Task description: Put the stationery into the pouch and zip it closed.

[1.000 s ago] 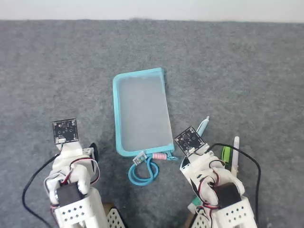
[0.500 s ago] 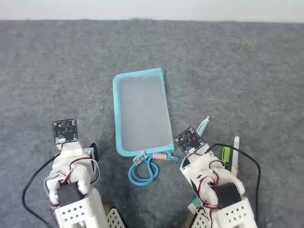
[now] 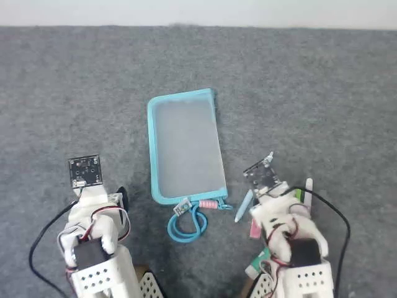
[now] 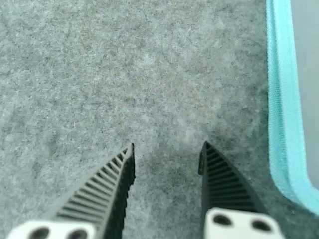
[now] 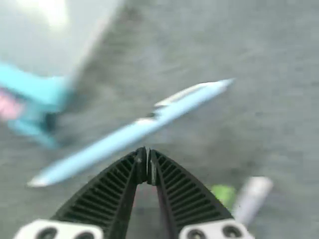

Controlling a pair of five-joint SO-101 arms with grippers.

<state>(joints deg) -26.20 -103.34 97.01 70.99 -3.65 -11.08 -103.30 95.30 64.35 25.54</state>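
The teal-edged pouch (image 3: 186,146) lies flat at mid-table, its blue strap loop (image 3: 186,226) at the near end. A light blue pen (image 3: 243,206) lies right of the pouch's near corner, partly under the right arm (image 3: 282,223). In the right wrist view this pen (image 5: 139,127) lies crosswise just beyond my right gripper (image 5: 145,153), which is shut and empty. A white pen (image 3: 307,186), a green piece (image 3: 298,196) and a pink item (image 3: 255,228) lie around that arm. My left gripper (image 4: 167,148) stands open over bare carpet, left of the pouch edge (image 4: 284,99).
Grey carpet covers the whole table (image 3: 322,93). The far half and both far corners hold nothing. The pink zipper tab (image 3: 209,203) and a small tag (image 3: 182,207) lie at the pouch's near edge. The left arm (image 3: 93,236) stands at the near left.
The right arm has swung to the right, uncovering the lower part of the light blue pen and the pink item. The left arm and pouch are as before.
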